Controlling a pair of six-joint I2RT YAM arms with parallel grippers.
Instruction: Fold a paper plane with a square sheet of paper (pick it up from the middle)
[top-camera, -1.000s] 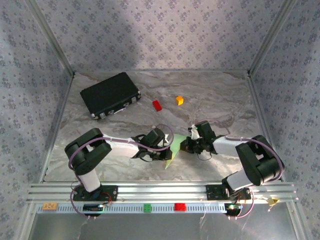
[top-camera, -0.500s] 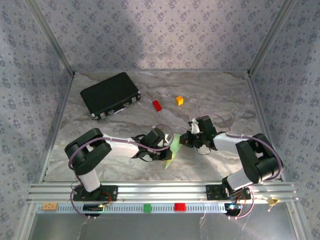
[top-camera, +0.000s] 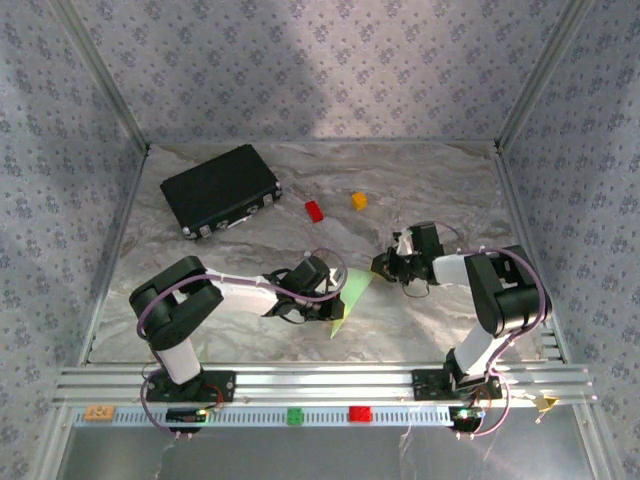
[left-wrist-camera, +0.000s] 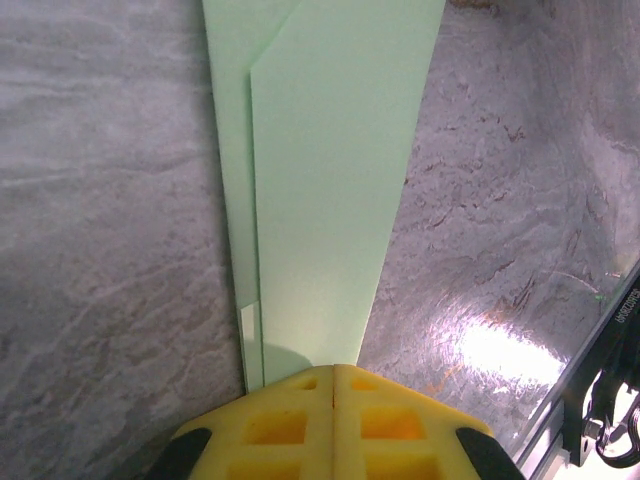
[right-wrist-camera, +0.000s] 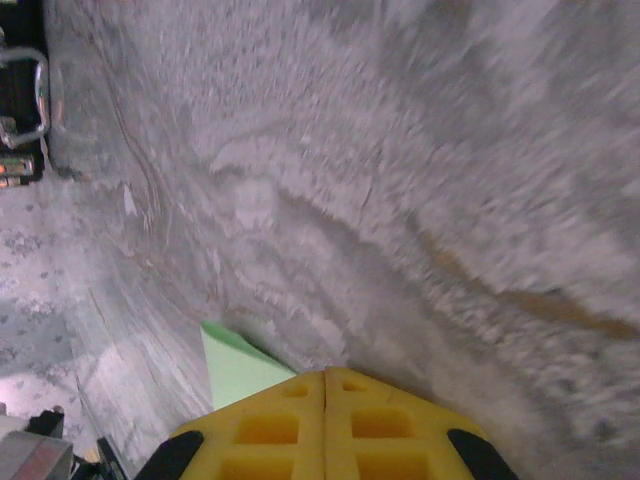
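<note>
Paper plane (left-wrist-camera: 330, 180) cut off at top edge of left wrist view, near end flat under shut left gripper (left-wrist-camera: 333, 368), running straight ahead of it, right gripper (right-wrist-camera: 326, 374) pressed together, green corner just beside its fingers, contact unclear

The left arm (top-camera: 236, 284) and the right arm (top-camera: 452, 268) are showing white link shells between bulky black joint housings. Lilac cables (top-camera: 146, 308) are looping along them. The left gripper (left-wrist-camera: 333, 372) is ending in yellow fingers (left-wrist-camera: 275, 428) with square recesses (the right gripper (right-wrist-camera: 325, 378) is matching it).
</note>
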